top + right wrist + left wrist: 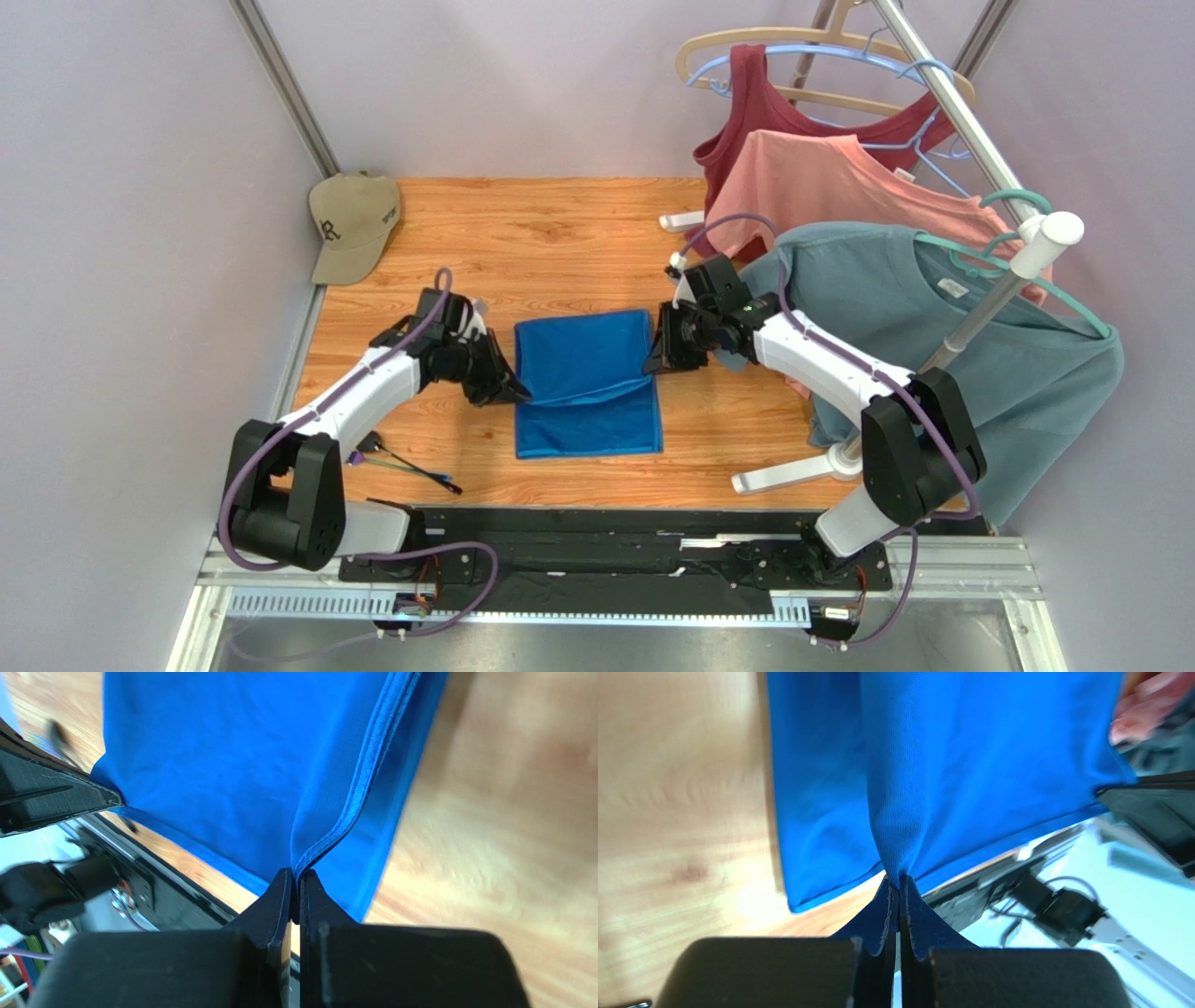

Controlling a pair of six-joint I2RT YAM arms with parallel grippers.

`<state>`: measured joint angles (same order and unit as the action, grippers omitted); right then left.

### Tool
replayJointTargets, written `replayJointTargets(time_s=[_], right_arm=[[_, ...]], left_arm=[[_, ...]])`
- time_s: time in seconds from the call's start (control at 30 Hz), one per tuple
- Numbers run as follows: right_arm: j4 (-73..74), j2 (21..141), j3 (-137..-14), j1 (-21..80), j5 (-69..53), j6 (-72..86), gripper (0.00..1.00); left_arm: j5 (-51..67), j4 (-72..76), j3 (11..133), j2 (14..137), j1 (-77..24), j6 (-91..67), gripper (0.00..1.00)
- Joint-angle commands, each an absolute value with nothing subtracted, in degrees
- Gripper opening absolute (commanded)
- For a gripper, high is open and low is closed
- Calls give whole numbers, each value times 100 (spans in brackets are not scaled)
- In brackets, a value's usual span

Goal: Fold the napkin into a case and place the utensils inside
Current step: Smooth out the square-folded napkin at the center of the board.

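On the front of the khaki fabric baseball cap [354, 221], which lies at the far left corner of the wooden table [561, 238], there is a dark mark that looks like a letter R, too small to be sure. The small white neck label [953, 287] of the teal-grey cotton T-shirt [898, 329] cannot be read.

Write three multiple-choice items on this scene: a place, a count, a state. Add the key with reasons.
1. Where on the table does the cap lie? A. far left corner B. near right corner C. middle
2. How many garments hang on the rack? A. two B. three C. five
3. How are the left pincer and right pincer? A. both open B. both shut on the napkin C. only the left shut
Key: 1 A, it sits at the far left edge. 2 B, maroon, pink and teal-grey ones hang there. 3 B, each wrist view shows it clamped on blue cloth.
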<state>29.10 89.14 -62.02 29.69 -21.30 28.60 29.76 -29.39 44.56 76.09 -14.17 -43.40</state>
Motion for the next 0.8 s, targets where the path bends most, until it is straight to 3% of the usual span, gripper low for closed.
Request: replayJointTargets(time_s=[0.0,0.4,0.77], right_arm=[[2690,8614,-5626,2962,-2320,2874,0],[2399,7989,-4694,3023,-2364,3313,0],[1811,7857,-3973,3735,-2093,4121,0]], left_arm=[[2866,-2409,3904,7392,-1827,-4702,0],[2479,-3005,3683,7110,-1854,-4403,0],[2118,-3138,3507,7206,-1854,-4404,0]])
